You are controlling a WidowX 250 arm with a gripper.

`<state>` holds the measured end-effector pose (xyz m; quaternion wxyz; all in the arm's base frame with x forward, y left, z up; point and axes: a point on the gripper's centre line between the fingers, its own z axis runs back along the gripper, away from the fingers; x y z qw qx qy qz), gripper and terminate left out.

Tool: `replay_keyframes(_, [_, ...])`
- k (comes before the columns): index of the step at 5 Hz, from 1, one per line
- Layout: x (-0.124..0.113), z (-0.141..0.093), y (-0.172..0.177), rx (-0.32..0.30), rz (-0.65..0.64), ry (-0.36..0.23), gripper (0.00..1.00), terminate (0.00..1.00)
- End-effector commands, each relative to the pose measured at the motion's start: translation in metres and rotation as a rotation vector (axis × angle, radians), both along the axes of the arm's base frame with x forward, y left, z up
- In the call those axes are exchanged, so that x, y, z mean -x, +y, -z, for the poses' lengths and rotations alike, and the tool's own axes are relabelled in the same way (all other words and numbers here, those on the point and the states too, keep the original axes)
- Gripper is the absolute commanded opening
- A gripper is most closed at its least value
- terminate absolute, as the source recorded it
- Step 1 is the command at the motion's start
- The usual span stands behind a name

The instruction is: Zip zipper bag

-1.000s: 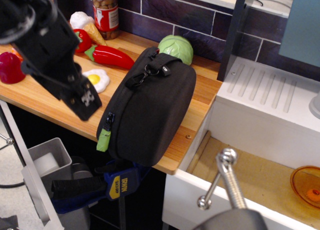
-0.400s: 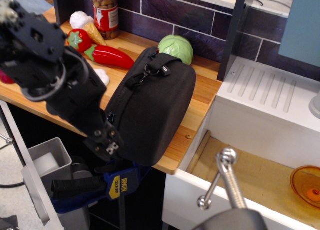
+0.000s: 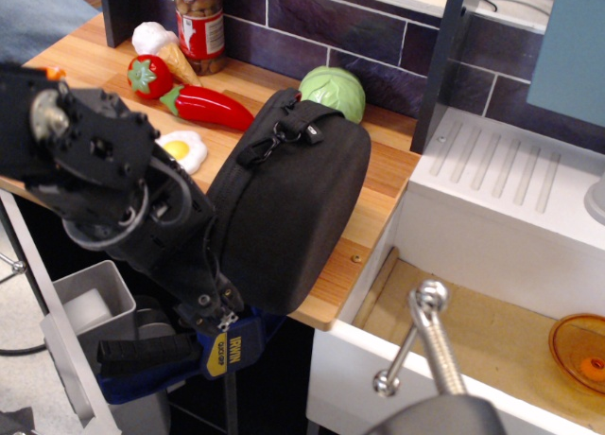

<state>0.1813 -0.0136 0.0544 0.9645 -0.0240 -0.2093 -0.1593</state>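
Observation:
The zipper bag [image 3: 298,203] is a large black rounded case standing on its edge at the front of the wooden counter [image 3: 378,184], overhanging the rim a little. Its black top strap and clip [image 3: 280,130] face up and left. My gripper [image 3: 216,309] is at the bag's lower left edge, low by the counter rim, with the bulky black arm [image 3: 104,184] behind it. The fingers press against the zipper side of the bag. The lime-green pull tab is hidden behind the gripper. The jaws are too dark and covered to tell whether they are open or shut.
A green cabbage [image 3: 333,91] sits behind the bag. A red pepper [image 3: 212,106], a fried egg [image 3: 180,149], a tomato [image 3: 149,75] and a jar [image 3: 200,21] lie at the back left. A blue clamp [image 3: 231,346] hangs under the counter. A white sink unit [image 3: 501,199] stands on the right.
The arm has swung down and right from above the counter to the bag's lower left edge. It now covers the green pull tab. The bag has not visibly moved.

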Motion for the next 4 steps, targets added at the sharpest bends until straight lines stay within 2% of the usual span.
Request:
replay_keyframes(1, [-0.011, 0.011, 0.004, -0.018, -0.063, -0.036, 0.00, 0.00])
replay_keyframes(2, [-0.008, 0.005, 0.005, -0.013, -0.059, -0.017, 0.00, 0.00])
replay_keyframes(3, [0.006, 0.007, 0.011, -0.037, -0.059, 0.067, 0.00, 0.00])
replay_keyframes(4, [0.023, 0.021, 0.022, -0.096, -0.059, 0.182, 0.00, 0.00])
